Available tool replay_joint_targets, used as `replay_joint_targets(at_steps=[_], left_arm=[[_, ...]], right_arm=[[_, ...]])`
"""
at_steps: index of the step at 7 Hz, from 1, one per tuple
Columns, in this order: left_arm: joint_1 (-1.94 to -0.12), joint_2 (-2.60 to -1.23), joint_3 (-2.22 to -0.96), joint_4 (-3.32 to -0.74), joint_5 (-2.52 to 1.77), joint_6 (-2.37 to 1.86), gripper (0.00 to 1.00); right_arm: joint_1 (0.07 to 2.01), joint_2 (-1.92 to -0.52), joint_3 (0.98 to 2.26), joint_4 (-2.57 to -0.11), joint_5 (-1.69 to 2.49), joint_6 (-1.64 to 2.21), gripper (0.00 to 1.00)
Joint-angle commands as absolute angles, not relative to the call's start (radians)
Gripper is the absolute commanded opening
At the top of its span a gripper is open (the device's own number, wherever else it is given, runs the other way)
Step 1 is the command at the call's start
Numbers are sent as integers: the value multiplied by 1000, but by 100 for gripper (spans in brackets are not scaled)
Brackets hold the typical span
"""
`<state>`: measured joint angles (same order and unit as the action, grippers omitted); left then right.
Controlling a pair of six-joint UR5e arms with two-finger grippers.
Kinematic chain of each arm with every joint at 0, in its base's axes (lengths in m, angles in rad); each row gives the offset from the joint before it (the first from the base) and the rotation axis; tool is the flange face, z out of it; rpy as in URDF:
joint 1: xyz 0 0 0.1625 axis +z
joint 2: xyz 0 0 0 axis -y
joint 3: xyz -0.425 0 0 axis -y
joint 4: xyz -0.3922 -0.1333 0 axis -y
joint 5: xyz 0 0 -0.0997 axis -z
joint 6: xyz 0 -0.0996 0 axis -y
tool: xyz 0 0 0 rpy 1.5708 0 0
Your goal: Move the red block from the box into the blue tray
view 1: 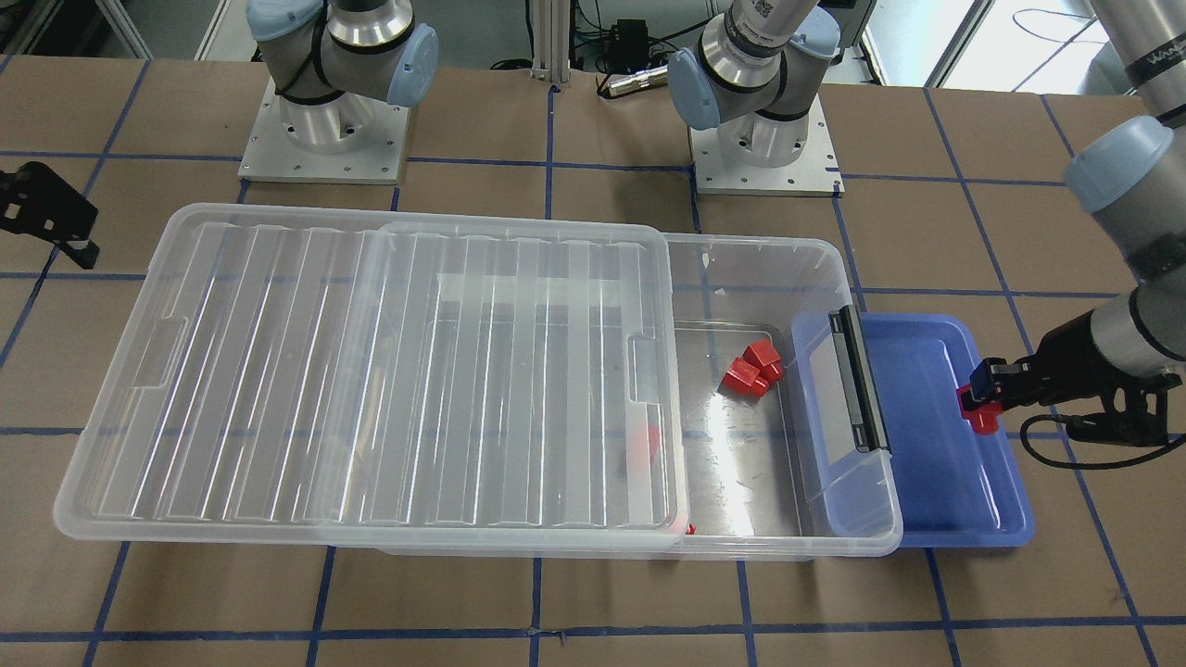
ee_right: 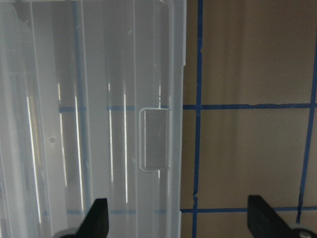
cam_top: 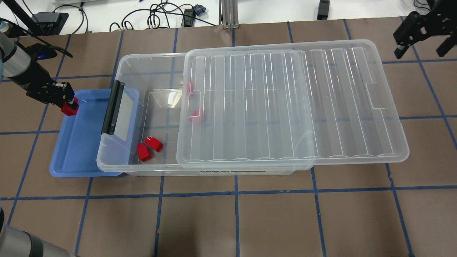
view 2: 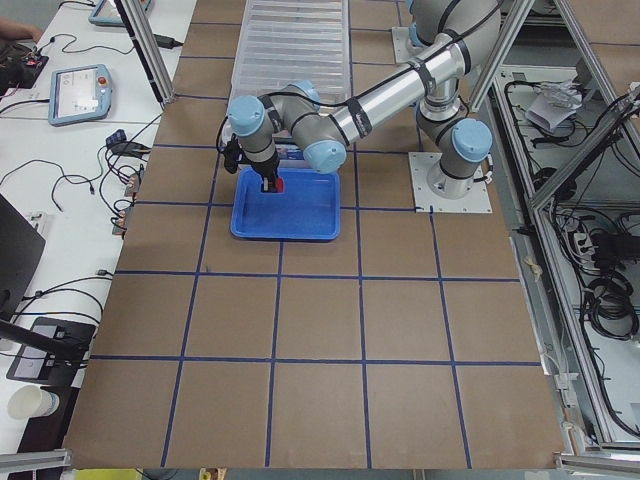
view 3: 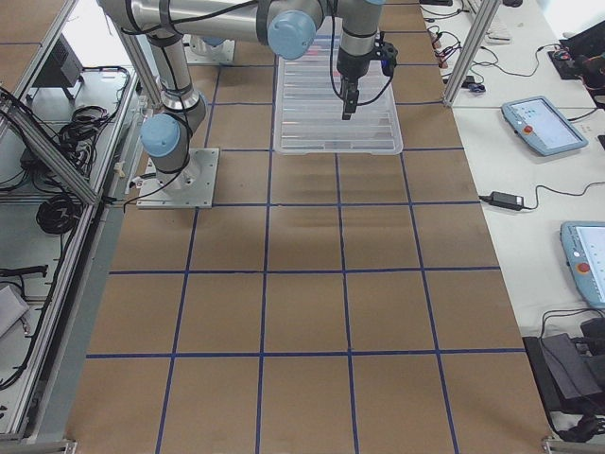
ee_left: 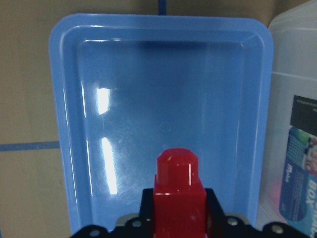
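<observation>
My left gripper (cam_top: pixel 69 105) is shut on a red block (ee_left: pixel 181 198) and holds it well above the blue tray (cam_top: pixel 71 153). The same held red block (view 1: pixel 980 414) shows in the front view, over the blue tray (view 1: pixel 964 482). The clear box (cam_top: pixel 142 60) lies beside the tray and overlaps it with its black-latched end (cam_top: pixel 112 107). Two red blocks (cam_top: pixel 150 148) lie in the box's open end. Two more (cam_top: pixel 196 115) show blurred under the lid (cam_top: pixel 292 103). My right gripper (cam_top: pixel 423 46) is open and empty, off the lid's far end.
The ribbed lid (view 1: pixel 371 371) is slid aside, covers most of the box and overhangs toward my right arm. The right wrist view shows the lid's edge (ee_right: pixel 158 139) and taped brown table. Both arm bases (view 1: pixel 324 139) stand behind the box.
</observation>
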<state>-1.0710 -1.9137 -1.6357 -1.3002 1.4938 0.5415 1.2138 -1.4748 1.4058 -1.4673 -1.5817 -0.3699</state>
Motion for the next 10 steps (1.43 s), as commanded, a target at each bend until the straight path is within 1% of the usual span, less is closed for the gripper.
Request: replay_joint_targets(at_steps=[1,2,3,4,5,6,8,9,10], left_arm=[[-1071,-1933,-1728,-1183,1494,543,0],[-1072,-1943,-1759,-1148,1494,538,0],[-1072,-1954,-1775,-1106,1497,541,18],[-1077,-1966,-1758,-1080,1505,535,83],[-1084,-1953,-1752,-1091,1508,517,97],[-1100,-1928,-1744,-1110,1511,497,100],[-1184,-1879,-1686,-1213,1586,418,100],[-1228,-1859,-1624,-1308,1603,343,100],[-1273,-1844,-1541,-1425,1603,259,100]], right_arm=[[1128,-1471,1439,-1468,-1595,-509,100],[1114,-1474,1480,-1474,-1600,-515,100],[1112,-1474,1512,-1491,-1598,-514,100],[1112,-1436,1543,-1576,-1600,-515,100],[1109,-1407,1577,-1618,-1626,-515,100],[1108,-1399,1591,-1638,-1629,-515,100],[1108,-1387,1635,-1693,-1626,-514,100],[1108,-1390,1676,-1736,-1628,-514,100],[1109,-1393,1684,-1741,-1628,-512,100]])
